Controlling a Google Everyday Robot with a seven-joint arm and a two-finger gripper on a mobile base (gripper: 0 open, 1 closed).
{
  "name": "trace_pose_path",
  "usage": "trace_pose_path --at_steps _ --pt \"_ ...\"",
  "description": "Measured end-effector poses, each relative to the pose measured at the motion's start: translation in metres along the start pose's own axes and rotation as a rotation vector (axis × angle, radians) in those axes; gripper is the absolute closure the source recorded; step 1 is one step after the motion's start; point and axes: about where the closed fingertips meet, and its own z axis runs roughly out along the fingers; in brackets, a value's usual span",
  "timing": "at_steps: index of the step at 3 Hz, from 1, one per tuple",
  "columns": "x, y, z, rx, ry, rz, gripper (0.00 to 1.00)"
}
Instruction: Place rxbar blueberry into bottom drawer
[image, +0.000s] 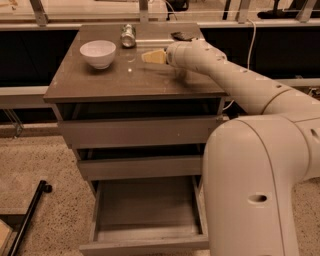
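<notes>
My gripper (152, 56) hovers low over the back middle of the cabinet top (100, 82), right of the white bowl (98, 52) and just in front of the silver can (128, 36). It points left, and nothing shows in it. A small flat dark thing (182, 36) lies at the back right of the top, behind my arm; I cannot tell whether it is the rxbar blueberry. The bottom drawer (145, 245) is pulled out wide open and looks bare inside. The middle drawer (140, 167) and top drawer (140, 131) are shut.
My arm (240, 82) reaches across the top's right edge, and my pale body (260, 190) fills the lower right, next to the open drawer. A black bar (27, 217) lies on the speckled floor at the lower left. A railing runs behind the cabinet.
</notes>
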Motion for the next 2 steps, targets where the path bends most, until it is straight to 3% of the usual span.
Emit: trace_pose_path --at_steps 1,2 --pt "0.009 -0.015 0.006 0.035 0.007 0.044 0.15" --pt "0.018 -0.027 0.005 0.065 0.012 0.085 0.45"
